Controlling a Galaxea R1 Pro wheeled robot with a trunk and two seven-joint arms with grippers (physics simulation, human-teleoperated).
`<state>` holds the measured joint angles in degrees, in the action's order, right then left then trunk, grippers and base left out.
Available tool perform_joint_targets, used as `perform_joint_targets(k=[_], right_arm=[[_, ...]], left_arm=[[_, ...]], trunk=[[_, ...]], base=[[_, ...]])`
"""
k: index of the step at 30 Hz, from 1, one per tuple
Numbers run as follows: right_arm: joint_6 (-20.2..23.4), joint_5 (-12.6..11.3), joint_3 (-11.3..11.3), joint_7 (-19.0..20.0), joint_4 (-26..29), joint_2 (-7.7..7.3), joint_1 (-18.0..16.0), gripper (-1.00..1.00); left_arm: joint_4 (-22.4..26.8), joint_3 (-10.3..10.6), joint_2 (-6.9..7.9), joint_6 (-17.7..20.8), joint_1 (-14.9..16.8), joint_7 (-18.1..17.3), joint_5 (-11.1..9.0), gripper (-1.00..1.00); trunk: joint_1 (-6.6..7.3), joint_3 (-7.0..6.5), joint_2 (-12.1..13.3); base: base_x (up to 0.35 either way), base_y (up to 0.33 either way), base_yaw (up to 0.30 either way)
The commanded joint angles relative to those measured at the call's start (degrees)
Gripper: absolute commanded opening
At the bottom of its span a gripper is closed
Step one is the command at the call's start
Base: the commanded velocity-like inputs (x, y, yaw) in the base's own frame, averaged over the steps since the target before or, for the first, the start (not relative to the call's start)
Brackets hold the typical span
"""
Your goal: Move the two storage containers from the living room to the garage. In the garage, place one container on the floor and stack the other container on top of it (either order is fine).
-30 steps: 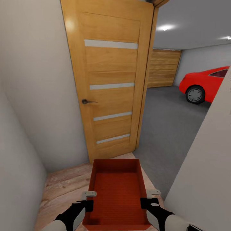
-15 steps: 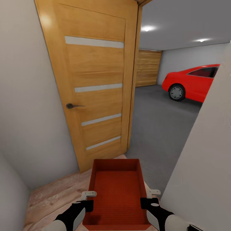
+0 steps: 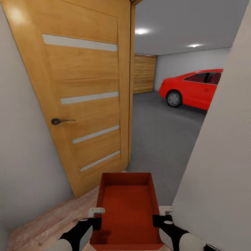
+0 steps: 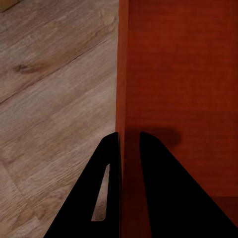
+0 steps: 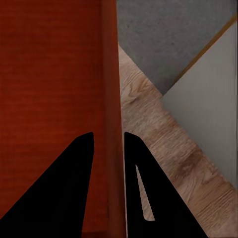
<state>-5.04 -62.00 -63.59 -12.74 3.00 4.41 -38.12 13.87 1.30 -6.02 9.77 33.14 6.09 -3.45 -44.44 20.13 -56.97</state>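
Note:
A red-orange storage container (image 3: 127, 205) with an open top hangs in front of me, carried over the light wood-plank floor. My left gripper (image 3: 94, 217) is shut on its left wall (image 4: 122, 99); my right gripper (image 3: 161, 216) is shut on its right wall (image 5: 111, 99). In both wrist views one black finger sits inside the bin and one outside. Through the doorway ahead lies the garage with its dark grey floor (image 3: 160, 129) and a brown plank door (image 3: 144, 74) at the back.
An open orange door (image 3: 83, 97) with pale stripes and a dark handle (image 3: 57, 121) stands close on my left. A grey-white wall (image 3: 219, 164) crowds my right. A red car (image 3: 193, 89) is parked in the garage on the right.
The view has swung to the right and moved forward: the orange door slid left and grew larger, and more of the garage and car shows. Both grippers hold the container as before.

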Motion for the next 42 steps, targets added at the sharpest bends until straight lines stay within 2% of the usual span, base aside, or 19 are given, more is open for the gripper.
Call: perform_joint_targets(k=[1, 32, 42], right_arm=[[-0.14, -0.65, -1.09, -0.18, -1.24, -0.19, -0.03, -1.00], [-0.14, -0.64, -1.11, -0.18, -1.24, -0.19, -0.03, -1.00], [-0.07, -0.58, -1.09, -0.16, -1.24, -0.19, -0.04, -1.00]], left_arm=[[0.19, 1.42, 0.05, 0.34, -0.02, 0.15, -1.29, -1.00], [0.19, 1.46, 0.05, 0.28, 0.00, 0.15, -1.29, -1.00], [0.19, 1.48, 0.05, 0.39, -0.01, 0.15, -1.29, -1.00]], trunk=[[-0.02, 0.06, -0.04], [-0.02, 0.06, -0.04], [-0.02, 0.06, -0.04]], base=[[0.153, 0.119, -0.287], [0.148, 0.112, -0.287], [0.157, 0.135, -0.059]])
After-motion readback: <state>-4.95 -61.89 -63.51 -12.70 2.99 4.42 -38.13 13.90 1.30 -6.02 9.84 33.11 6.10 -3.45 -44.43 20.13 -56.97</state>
